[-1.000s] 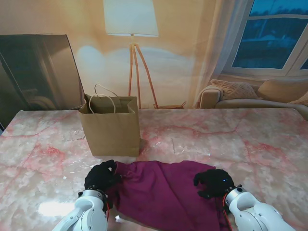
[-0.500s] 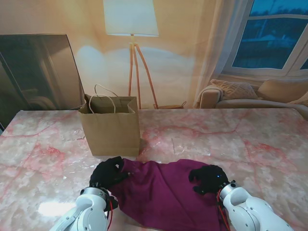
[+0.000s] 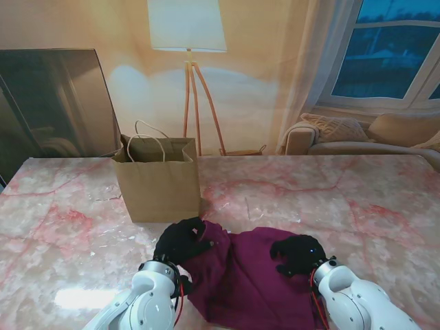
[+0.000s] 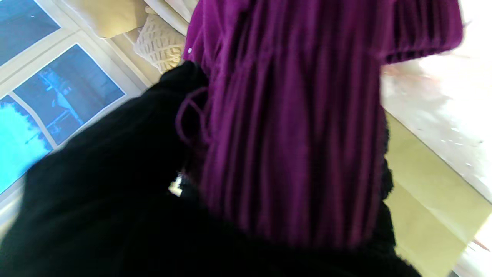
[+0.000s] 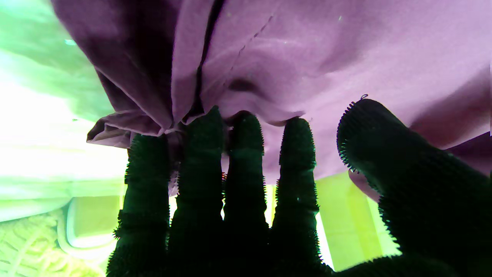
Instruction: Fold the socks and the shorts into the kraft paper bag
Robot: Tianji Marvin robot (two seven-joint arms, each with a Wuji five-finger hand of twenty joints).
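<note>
The pink marbled worktop [image 3: 385,206] fills the lower half of the stand view, from its far edge at mid-frame down to the bottom. On it, in the lower centre of the frame, lie the purple shorts [image 3: 254,275], bunched and partly folded over, with the left edge lifted and drawn toward the middle. The kraft paper bag [image 3: 158,180] stands upright and open in the left-centre of the frame, farther from me than the shorts and apart from them, with its two handles rising over its mouth. The left robot hand [image 3: 182,240], in a black glove, sits at the left edge of the shorts, just nearer to me than the bag, and its fingers are closed on a gathered fold of the cloth; in the left wrist view the ribbed purple shorts [image 4: 292,127] hang across the frame, pinched against the dark left robot hand [image 4: 115,184], with the tan bag [image 4: 426,200] at the right side. The right robot hand [image 3: 299,254], also gloved in black, rests on the right part of the shorts in the lower right-centre of the stand view. In the right wrist view the fingers [image 5: 246,161] of the right robot hand [image 5: 261,215] are side by side with their tips against a fold of the shorts [image 5: 307,50], the thumb spread apart; whether they grip the cloth or only press on it I cannot tell. No socks can be made out.
</note>
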